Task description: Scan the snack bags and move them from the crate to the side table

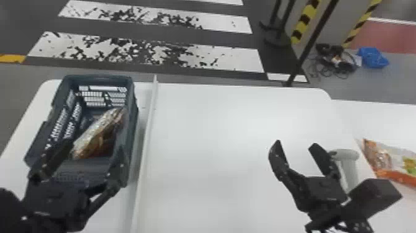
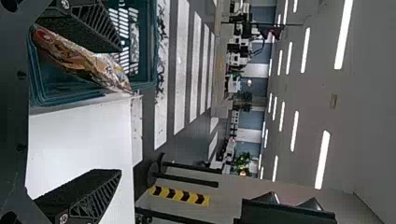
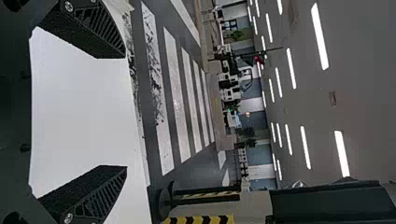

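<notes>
- Left gripper: positioned at the near end of the crate. Its fingers stood wide, with nothing clamped between them.
- First bag: lay aslant inside the crate, beyond the left fingertips. This unit remained to be gripped, scanned and transferred. Whether more bags lay beneath it could not be determined.
- Strip: ran along the right side of the crate, on the main table.
- Right gripper: positioned above the main table, well to the right of the crate. Its fingers were spread wide and carried no load.
- Scanner, so judged from its grey head and handle: stood well to the right of the crate, just past the right gripper. It was not in use on either bag.
- Second bag: lay at far right of the crate, on the side table. Its transfer was judged complete; its scan could not be confirmed.
- Progress: at least one bag was judged delivered, and at least one was left in the crate. The probable step in hand was the pick of the first bag.
</notes>
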Controlling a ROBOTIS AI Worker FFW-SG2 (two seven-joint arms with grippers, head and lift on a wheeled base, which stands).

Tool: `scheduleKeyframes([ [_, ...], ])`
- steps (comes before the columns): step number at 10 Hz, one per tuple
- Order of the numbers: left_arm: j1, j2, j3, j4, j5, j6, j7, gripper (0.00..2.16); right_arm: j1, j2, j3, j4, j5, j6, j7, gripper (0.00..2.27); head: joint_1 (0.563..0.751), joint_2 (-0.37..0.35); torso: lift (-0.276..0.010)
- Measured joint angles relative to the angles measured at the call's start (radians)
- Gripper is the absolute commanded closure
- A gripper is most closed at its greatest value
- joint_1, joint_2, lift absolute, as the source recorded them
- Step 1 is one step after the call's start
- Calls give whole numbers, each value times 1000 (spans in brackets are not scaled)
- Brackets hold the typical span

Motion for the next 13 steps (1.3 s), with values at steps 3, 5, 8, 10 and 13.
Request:
scheduleKeyframes([
  [3,-20,-4,54,24,32,5,-3,110,2,-1,3,1,3,0,1,87,695,-72,-87],
  [5,-67,-9,91,28,49,98,-5,110,2,-5,7,2,7,0,2,87,695,-40,-87],
  [8,-162,-9,112,20,55,330,-24,110,7,-23,8,-2,6,0,2,87,695,-28,-87],
  [10,-213,-9,126,12,55,451,-30,110,7,-43,10,0,3,-3,2,87,695,-17,-87],
  [13,-281,-8,151,22,55,570,-29,124,4,-71,6,4,-14,-5,0,87,695,0,-87],
])
